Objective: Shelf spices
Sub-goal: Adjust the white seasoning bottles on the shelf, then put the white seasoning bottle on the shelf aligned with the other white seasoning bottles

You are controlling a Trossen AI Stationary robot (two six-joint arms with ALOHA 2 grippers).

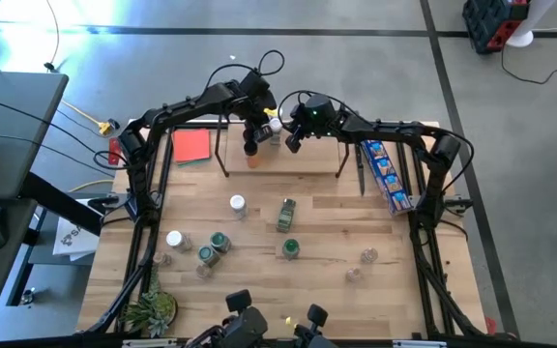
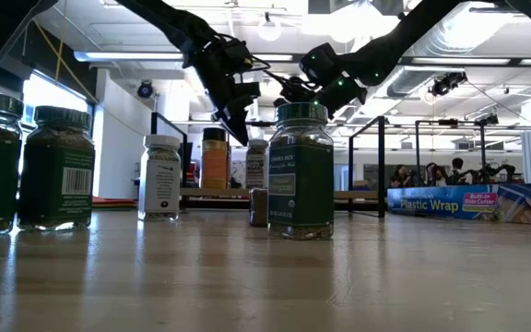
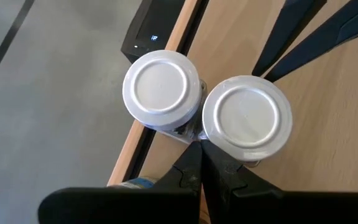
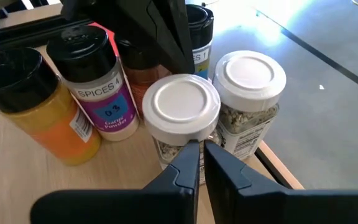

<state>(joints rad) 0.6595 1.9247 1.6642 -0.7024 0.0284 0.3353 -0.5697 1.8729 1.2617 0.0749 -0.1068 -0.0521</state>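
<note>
The low light-wood shelf with thin black wire frames (image 1: 288, 159) is standing at the far edge of the table, and both arms are reaching over its middle. On it a cluster of small cylindrical spice jars is gathering: a black-lidded jar of orange powder (image 4: 39, 112), a purple-labelled garlic jar (image 4: 98, 93), and two white-lidded jars of pale flakes standing upright and touching, right at the shelf's far edge (image 3: 160, 90) (image 3: 247, 118). The left gripper (image 3: 201, 165) is hanging just above the seam between those two, fingers pressed together on nothing. The right gripper (image 4: 197, 155), likewise closed and empty, is sitting beside the nearer white lid (image 4: 182, 106). More jars are waiting on the table's near half, among them a green-lidded one (image 1: 290, 248), well apart from both arms; the right arm looks marginally nearer to it.
</note>
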